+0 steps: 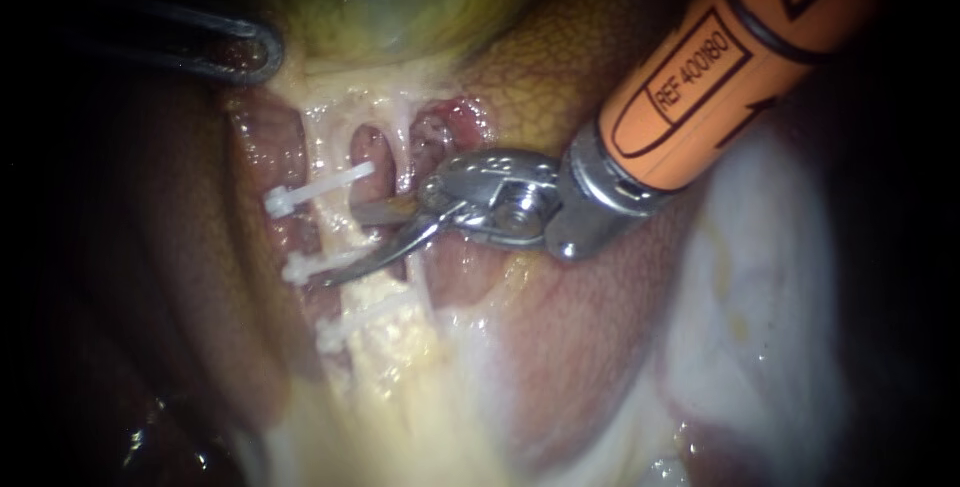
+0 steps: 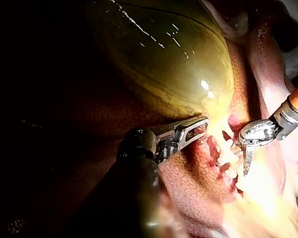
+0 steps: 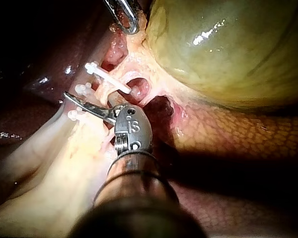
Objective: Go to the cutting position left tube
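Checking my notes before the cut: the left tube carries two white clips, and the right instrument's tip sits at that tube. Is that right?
Not quite. The left tube carries three white clips, not two: the endoscope view shows an upper clip, a middle clip and a lower clip. The right instrument does have its tip at that tube.

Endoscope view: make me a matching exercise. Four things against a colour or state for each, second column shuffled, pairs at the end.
Things
1. gallbladder
2. clips
3. right instrument
4. left instrument

Colour or state
A. white, set across a tube
B. dark metal, at the gallbladder's edge
C. green and glossy
D. orange shaft, jaws open beside the clips

Pairs: 1-C, 2-A, 3-D, 4-B.
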Action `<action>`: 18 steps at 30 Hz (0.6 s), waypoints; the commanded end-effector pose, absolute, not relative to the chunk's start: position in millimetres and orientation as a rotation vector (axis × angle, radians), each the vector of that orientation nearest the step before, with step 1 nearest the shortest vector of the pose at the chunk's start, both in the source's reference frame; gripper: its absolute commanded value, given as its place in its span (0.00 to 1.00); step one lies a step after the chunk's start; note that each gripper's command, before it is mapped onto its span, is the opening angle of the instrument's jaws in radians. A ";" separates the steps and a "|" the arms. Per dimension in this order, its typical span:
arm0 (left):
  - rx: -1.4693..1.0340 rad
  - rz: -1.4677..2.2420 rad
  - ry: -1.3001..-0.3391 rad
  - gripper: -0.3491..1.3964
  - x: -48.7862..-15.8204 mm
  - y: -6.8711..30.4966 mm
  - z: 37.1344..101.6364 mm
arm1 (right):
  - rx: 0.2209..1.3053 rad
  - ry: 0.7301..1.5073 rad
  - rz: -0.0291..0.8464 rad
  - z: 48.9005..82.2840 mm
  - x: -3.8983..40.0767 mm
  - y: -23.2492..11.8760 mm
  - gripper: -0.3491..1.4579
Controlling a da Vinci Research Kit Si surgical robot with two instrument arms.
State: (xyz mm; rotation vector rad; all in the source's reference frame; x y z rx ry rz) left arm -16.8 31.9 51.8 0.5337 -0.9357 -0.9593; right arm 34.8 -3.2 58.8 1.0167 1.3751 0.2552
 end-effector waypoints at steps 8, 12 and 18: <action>0.533 -0.960 -0.935 0.00 -16.9 31.9 51.8 | 1.025 1.447 0.280 58.2 36.2 -3.4 0.81; 0.533 -0.960 -0.935 0.00 -16.9 31.9 51.8 | 1.042 1.475 0.303 56.9 36.4 -3.4 0.81; 0.533 -0.960 -0.935 0.00 -16.9 31.9 51.8 | 1.062 1.479 0.315 53.9 36.6 -3.0 0.81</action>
